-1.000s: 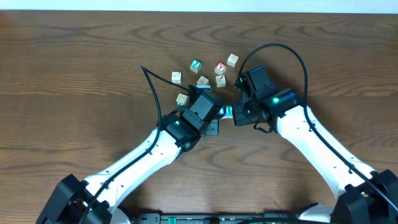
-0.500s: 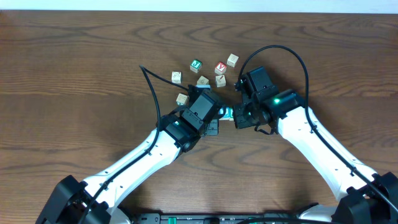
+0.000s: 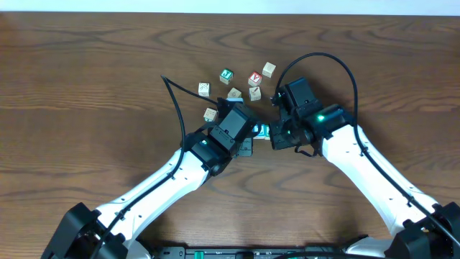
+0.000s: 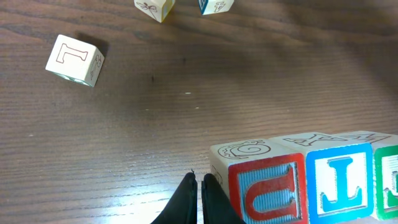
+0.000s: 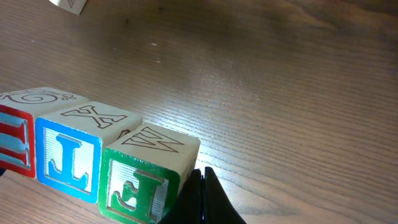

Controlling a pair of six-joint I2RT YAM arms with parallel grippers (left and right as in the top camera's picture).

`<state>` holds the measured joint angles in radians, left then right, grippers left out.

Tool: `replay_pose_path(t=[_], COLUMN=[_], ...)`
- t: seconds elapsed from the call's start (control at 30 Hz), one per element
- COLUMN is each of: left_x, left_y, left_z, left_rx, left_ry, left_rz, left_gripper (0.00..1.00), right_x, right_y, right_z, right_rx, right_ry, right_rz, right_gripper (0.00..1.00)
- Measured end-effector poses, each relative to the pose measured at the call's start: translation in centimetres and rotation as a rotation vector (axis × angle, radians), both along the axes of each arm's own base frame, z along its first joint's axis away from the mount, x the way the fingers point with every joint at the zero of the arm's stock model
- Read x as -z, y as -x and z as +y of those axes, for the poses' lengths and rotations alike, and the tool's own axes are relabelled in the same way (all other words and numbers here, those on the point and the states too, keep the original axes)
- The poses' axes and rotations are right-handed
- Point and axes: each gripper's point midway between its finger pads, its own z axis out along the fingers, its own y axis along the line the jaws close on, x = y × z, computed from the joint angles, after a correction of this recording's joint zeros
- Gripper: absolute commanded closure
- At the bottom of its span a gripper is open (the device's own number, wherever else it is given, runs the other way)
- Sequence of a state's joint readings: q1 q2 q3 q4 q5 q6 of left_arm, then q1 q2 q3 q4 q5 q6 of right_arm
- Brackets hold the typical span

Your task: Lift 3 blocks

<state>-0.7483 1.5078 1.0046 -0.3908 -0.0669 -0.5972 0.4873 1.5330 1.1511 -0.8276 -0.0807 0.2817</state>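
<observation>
Three blocks (image 3: 262,131) are being squeezed into one straight row between the two grippers. The row's long axis is running from one pair of fingertips to the other, across the table (image 3: 86,72). From the left gripper (image 4: 200,199) outward, the red block (image 4: 267,190), the blue block (image 4: 339,183) and the green block (image 4: 387,180) are being shown in that order, side against side. Their coloured letter faces are being turned toward the wrist cameras, and their pale line-drawn faces upward.

The left fingers are being kept clenched together, their tip pressed against the red block's free side. The right gripper (image 5: 200,193) is likewise being kept clenched, tip against the green block's outer side. Nothing is being gripped between the fingers of either one. The row is being held clear of the wood.

Seven loose cubes (image 3: 254,93) are being counted beyond the fingers: five pale, one green-faced (image 3: 226,75) and one red-faced (image 3: 254,78). The closest, a pale one (image 3: 210,114), is lying just beside the left wrist. Bare wood is being left open out to both sides of the arms, and the table's far edge is lying well past the loose cubes.
</observation>
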Motion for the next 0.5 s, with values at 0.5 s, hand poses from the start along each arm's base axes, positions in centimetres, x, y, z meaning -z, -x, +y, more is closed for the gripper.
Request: replay_pose_path(t=[0.5], left_x=[-0.29], left_y=[-0.07], left_z=[-0.05], left_rx=[0.002], left_ry=[0.005], left_rz=[-0.009], left_gripper=[0.93], right_x=[-0.16], right_y=[-0.04], right_z=[-0.05], right_rx=[0.001], right_ry=[0.000], right_rz=[-0.006], right_gripper=[0.99])
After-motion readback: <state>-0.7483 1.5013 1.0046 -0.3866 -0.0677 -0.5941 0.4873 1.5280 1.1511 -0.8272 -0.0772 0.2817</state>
